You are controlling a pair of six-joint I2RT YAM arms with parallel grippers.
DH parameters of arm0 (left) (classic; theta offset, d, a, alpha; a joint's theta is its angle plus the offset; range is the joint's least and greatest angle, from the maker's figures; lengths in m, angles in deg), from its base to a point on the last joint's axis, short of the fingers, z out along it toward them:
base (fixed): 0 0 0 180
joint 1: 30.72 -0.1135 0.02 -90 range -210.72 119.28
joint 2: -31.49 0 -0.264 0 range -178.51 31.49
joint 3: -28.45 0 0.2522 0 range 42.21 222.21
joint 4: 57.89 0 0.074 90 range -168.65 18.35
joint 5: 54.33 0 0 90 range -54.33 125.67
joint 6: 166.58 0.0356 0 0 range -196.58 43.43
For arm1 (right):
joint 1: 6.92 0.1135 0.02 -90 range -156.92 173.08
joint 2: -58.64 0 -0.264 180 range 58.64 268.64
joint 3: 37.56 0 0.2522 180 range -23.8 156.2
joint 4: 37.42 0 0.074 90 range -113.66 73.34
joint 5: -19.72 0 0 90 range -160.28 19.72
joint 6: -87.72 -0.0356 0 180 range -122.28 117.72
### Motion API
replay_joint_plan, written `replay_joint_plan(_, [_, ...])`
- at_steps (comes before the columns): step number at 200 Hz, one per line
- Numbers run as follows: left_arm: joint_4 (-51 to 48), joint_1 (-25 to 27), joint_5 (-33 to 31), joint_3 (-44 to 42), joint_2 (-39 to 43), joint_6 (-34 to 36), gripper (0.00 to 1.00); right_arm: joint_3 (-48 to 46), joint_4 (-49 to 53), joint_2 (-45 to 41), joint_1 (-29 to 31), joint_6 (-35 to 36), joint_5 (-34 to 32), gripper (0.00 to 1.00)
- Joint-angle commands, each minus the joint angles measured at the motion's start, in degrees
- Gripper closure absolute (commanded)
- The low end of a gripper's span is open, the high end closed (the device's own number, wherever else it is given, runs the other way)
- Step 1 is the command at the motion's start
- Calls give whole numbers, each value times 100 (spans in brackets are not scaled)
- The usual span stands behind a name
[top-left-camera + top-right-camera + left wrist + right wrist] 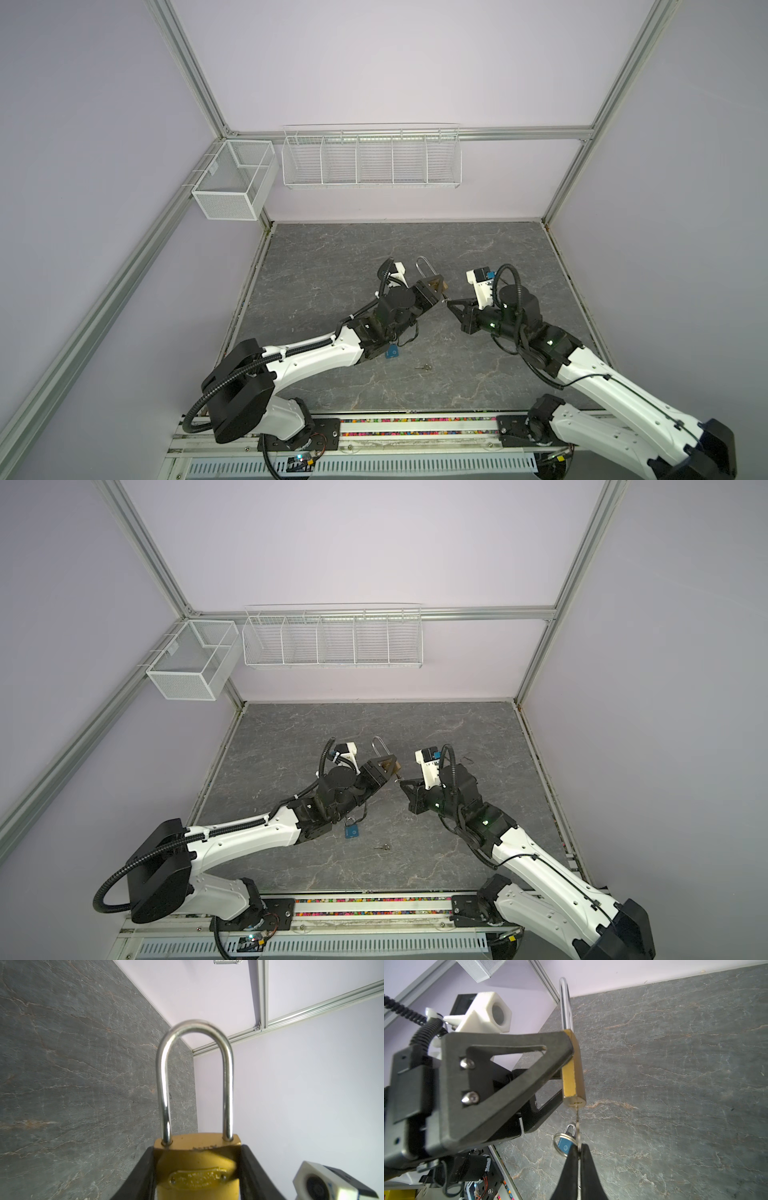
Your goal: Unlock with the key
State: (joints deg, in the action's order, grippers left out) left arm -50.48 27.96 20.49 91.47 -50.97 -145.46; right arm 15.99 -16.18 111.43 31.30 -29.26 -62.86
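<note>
Just above the middle of the grey marbled table (332, 266), the left gripper (435, 286) grasps a brass padlock (197, 1167) by its body, one black finger pressed against each narrow side, as the left wrist view shows. The padlock's long steel shackle (165, 1084) points away from the arm toward the back wall, and both of its legs sit down in the body. The right gripper (579, 1147) faces it from the other side, its jaws clenched on the head of a thin key (577, 1120). The key's blade runs straight up to the keyway (575, 1103) in the padlock's bottom face and its tip touches there. How far the blade has gone in cannot be told. In both top views the two grippers meet nose to nose, with the padlock and key held off the tabletop between them. On the table below the left forearm lies a small blue padlock (352, 832). A little nearer the robot's base, a small loose key (424, 367) lies flat, well apart from both grippers. A white wire rack (372, 160) with dividers and a white mesh bin (232, 183) hang on the walls behind.
</note>
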Motion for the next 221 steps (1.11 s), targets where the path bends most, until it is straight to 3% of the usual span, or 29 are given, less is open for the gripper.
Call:
replay_joint_plan(1, [160, -5, -231, -34, -139, -11, 100, 178, -247, -84, -6, 104, 55, 94])
replay_joint_plan(27, [4, -31, -260, 41, -87, 41, 100, 172, -53, -194, -6, 148, -128, 93])
replay_joint_plan(65, [166, -210, -117, -146, -5, -130, 100, 108, 101, -364, -8, 192, -294, 49])
replay_joint_plan(93, [545, -398, 148, -370, -7, -374, 100, 6, 170, -499, -4, 193, -335, 43])
replay_joint_plan(107, [721, -473, 318, -449, -7, -421, 100, -76, 217, -654, -13, 219, -332, 35])
replay_joint_plan(133, [1650, -631, 849, -742, -118, -627, 100, -367, 141, -1043, -14, 173, -248, 35])
replay_joint_plan(166, [2331, -673, 1213, -941, -241, -1092, 100, -1066, -766, -1233, -16, -272, -110, 34])
replay_joint_plan(188, [3216, -673, 1409, -1070, -551, -1662, 100, -1266, -1444, -1126, -7, -400, -45, 36])
replay_joint_plan(221, [4660, -673, 1690, -1043, -1325, -2522, 100, -1173, -1524, -1162, -5, -110, -230, 35])
